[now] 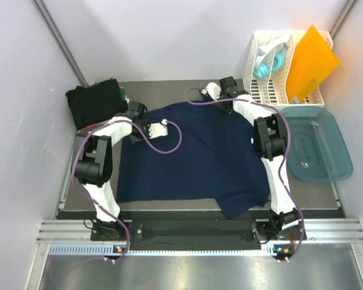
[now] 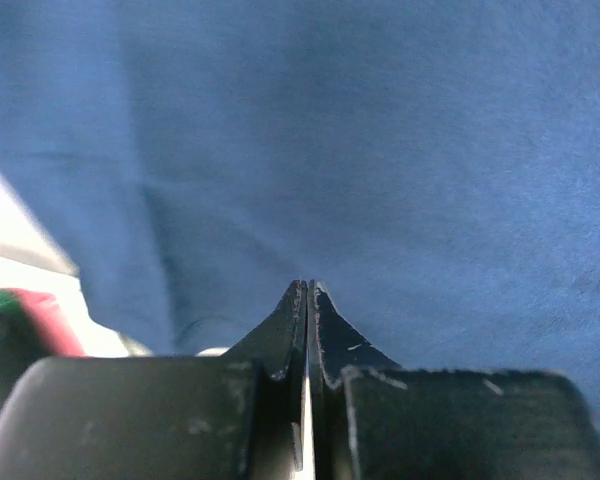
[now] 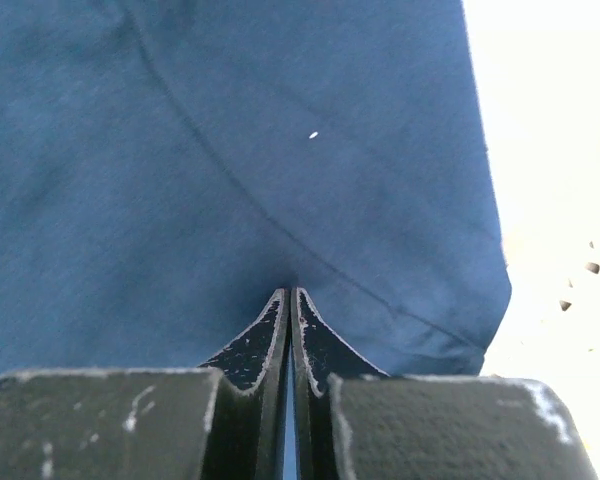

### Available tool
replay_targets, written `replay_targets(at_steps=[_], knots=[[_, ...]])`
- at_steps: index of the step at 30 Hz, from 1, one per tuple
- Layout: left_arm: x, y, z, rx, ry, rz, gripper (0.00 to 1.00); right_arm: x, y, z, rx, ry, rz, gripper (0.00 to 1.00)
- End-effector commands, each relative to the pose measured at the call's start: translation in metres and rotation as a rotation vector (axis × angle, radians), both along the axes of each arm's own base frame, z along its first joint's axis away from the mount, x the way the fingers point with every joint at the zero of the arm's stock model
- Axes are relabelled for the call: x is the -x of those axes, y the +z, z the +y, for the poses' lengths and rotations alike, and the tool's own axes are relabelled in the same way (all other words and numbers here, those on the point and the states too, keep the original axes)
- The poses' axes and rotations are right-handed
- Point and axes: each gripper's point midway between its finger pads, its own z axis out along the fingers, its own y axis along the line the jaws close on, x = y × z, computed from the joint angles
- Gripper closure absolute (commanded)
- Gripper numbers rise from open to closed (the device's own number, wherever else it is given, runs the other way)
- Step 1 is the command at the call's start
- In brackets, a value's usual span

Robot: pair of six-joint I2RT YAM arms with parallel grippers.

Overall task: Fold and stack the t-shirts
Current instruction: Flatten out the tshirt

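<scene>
Navy shirt (image 1: 193, 157) is spread flat just left of the tub (image 1: 327, 151), with one near corner turned out towards the arm bases. A dark pile (image 1: 97, 103), likely the other shirts, is seen well left of the tub, at the far side.

Left gripper (image 2: 307, 292): fingers are pressed together with the tips in blue cloth. A pinch is likely, but no cloth is seen between them. It is placed at the shirt's far edge, well left of the tub.

Right gripper (image 3: 288, 295): fingers are closed to a hairline, and a blue sliver is seen in the gap, so the hem is judged held. It is placed at the far edge, nearer the tub.

Risks:
- Only a thin bite is held on each side, so cloth may be lost if it is pulled hard or unevenly.
- If one side slips, a skewed fold is expected.
- The turned-out near corner may be dragged into the fold.
- The purple cables may be snagged on the cloth.
</scene>
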Motion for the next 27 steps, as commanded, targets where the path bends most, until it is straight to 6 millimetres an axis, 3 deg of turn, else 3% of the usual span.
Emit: replay_targets(at_steps=[1,11,19,27], knots=[[0.016,-0.017,0.012,-0.069,-0.016,0.096,1.00,-0.020,0.000,0.001,0.027,-0.011,-0.075,1.00],[0.068,-0.064,0.043,-0.221,-0.021,0.236,1.00,-0.034,-0.009,-0.023,0.115,-0.064,-0.138,1.00],[0.087,-0.065,0.045,-0.223,-0.003,0.307,1.00,-0.036,-0.014,-0.051,0.172,-0.108,-0.142,1.00],[0.110,-0.066,0.051,-0.247,-0.040,0.402,1.00,-0.034,-0.021,-0.059,0.210,-0.122,-0.138,1.00]])
